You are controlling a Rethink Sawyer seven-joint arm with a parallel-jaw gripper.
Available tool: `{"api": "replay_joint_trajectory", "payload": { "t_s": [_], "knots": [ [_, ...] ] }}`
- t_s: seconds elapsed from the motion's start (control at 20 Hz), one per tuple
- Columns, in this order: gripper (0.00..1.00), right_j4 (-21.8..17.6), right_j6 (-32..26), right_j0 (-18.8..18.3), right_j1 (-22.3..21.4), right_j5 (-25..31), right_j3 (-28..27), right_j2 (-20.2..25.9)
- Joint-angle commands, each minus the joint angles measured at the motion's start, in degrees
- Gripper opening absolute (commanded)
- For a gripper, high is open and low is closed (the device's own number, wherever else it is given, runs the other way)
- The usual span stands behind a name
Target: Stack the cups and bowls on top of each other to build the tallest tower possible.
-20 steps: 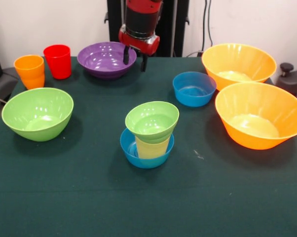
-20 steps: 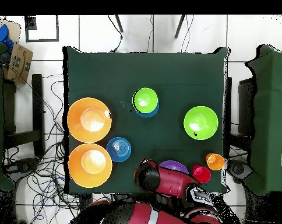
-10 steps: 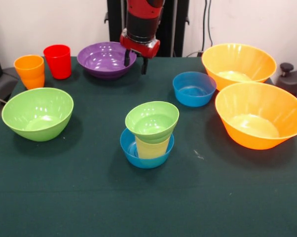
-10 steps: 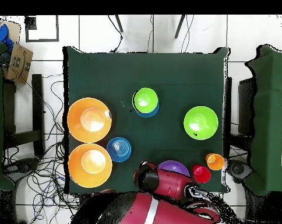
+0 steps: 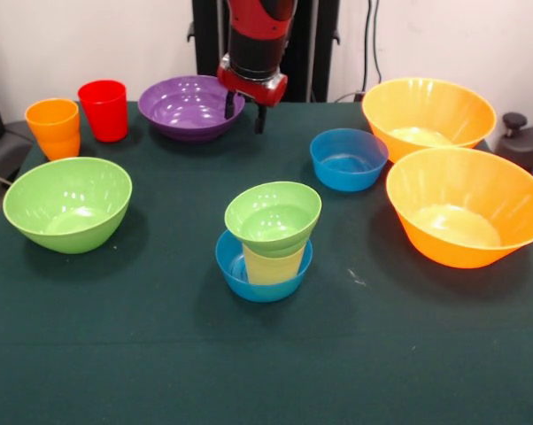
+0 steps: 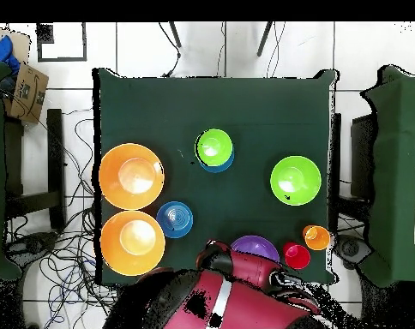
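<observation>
Our gripper [image 5: 245, 112] hangs empty, fingers spread apart, just beside the purple bowl [image 5: 189, 105]. The tower [image 5: 268, 239] sits mid-table: blue bowl, yellow cup, small green bowl on top. We think wide bowls wait around it so we can reach them.

I see a dark green table [image 5: 116, 354] carrying two orange bowls [image 5: 468, 205], a purple bowl [image 5: 190, 106] and a big green bowl [image 5: 67, 204]. At upper left stand an orange cup [image 5: 53, 127] and a red cup [image 5: 104, 110]. At centre, a green bowl [image 5: 273, 218] tops a yellow cup [image 5: 272, 265] in a blue bowl [image 5: 234, 267]; another blue bowl [image 5: 348, 159] sits upper right.
</observation>
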Motion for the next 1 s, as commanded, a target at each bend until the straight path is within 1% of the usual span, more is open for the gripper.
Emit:
{"api": "replay_joint_trajectory", "payload": {
  "t_s": [0.05,0.3,0.7,0.75,0.9,1.0],
  "knots": [
    [1.0,-1.45,4.83,1.99,1.28,-2.71,-5.58,1.71],
    [1.0,-1.36,4.77,2.38,0.97,-2.27,-5.47,1.34],
    [1.0,-1.77,4.76,2.31,1.74,-3.45,-5.62,0.64],
    [0.0,-1.88,4.63,2.22,1.69,-3.41,-5.65,0.61],
    [0.0,-2.81,3.62,2.38,1.14,-3.21,-5.92,0.51],
    [0.0,-2.23,4.13,2.95,0.96,-2.7,-6.07,-0.03]
  ]
}}
